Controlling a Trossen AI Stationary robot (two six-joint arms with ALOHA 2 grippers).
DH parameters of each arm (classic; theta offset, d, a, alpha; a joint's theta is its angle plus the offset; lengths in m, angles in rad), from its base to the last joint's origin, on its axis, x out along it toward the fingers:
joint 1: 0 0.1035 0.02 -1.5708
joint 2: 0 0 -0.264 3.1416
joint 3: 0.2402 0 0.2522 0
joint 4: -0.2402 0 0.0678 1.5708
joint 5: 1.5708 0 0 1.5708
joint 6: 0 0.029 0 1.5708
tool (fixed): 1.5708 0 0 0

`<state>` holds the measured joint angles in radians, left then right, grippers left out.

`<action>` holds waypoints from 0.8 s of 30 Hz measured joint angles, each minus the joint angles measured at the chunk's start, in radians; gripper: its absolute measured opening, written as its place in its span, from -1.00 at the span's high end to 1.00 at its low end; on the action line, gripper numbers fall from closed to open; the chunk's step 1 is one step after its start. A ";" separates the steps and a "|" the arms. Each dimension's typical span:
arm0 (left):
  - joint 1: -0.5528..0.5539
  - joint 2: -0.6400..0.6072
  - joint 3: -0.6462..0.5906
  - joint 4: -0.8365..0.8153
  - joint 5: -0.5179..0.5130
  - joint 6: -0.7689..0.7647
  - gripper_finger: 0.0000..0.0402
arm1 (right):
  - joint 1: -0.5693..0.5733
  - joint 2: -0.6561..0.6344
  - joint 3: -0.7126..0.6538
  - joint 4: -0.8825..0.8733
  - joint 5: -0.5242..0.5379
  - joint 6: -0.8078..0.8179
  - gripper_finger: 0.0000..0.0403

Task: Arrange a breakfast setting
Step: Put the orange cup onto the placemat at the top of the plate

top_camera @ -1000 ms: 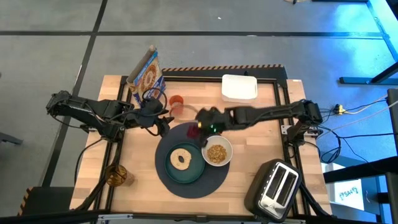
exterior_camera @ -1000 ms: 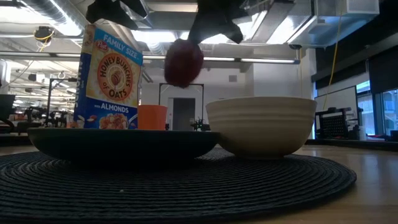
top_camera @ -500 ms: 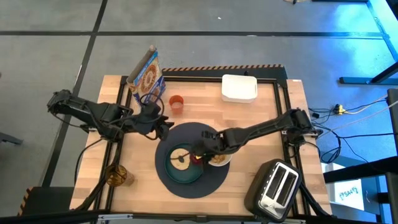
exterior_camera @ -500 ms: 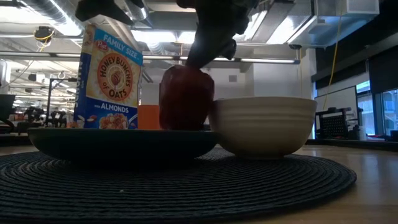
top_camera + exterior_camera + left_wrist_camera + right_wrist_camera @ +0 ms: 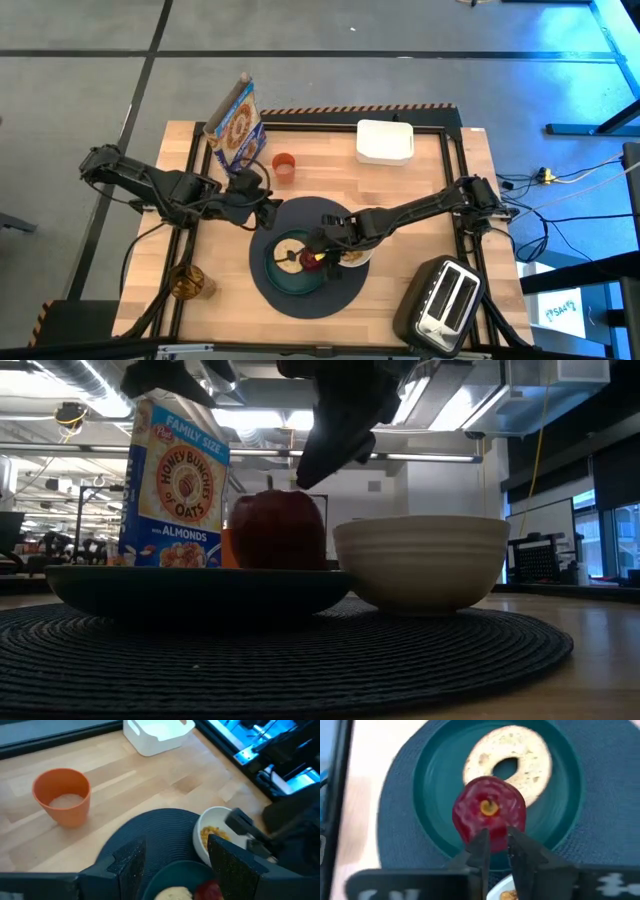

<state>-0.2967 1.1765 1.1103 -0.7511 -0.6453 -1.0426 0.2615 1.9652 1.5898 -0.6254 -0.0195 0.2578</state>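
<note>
The small red apple sits upright on the round teal plate, touching the tan bagel. The right end effector hangs just above it, fingers nearly together and off the apple. The left end effector is spread apart over the dark woven placemat.

On the wooden bench, the right hand hangs over the teal plate on the round placemat, a red apple just beside the bagel, while the left hand waits near the orange cup.
</note>
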 joint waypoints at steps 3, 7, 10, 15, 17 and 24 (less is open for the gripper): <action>0.026 0.009 0.000 -0.002 0.000 0.024 -0.03 | 0.000 0.000 0.000 -0.001 -0.010 -0.002 0.54; 0.088 0.008 0.000 -0.003 0.007 0.054 -0.03 | -0.005 -0.030 0.000 -0.012 0.046 0.003 0.31; 0.151 0.005 0.000 -0.004 0.026 0.108 -0.03 | -0.021 -0.089 0.000 -0.002 0.124 0.004 0.17; 0.296 0.005 0.000 -0.003 0.117 0.248 -0.03 | -0.089 -0.209 0.000 -0.002 0.175 0.050 0.04; 0.360 0.012 0.000 0.001 0.150 0.311 -0.03 | -0.127 -0.254 0.000 -0.003 0.177 0.079 0.03; 0.552 0.074 0.001 0.005 0.232 0.533 -0.03 | -0.237 -0.366 0.001 0.011 0.178 0.131 0.03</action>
<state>0.2550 1.2505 1.1110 -0.7465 -0.4137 -0.5095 0.0243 1.5996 1.5909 -0.6142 0.1581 0.3890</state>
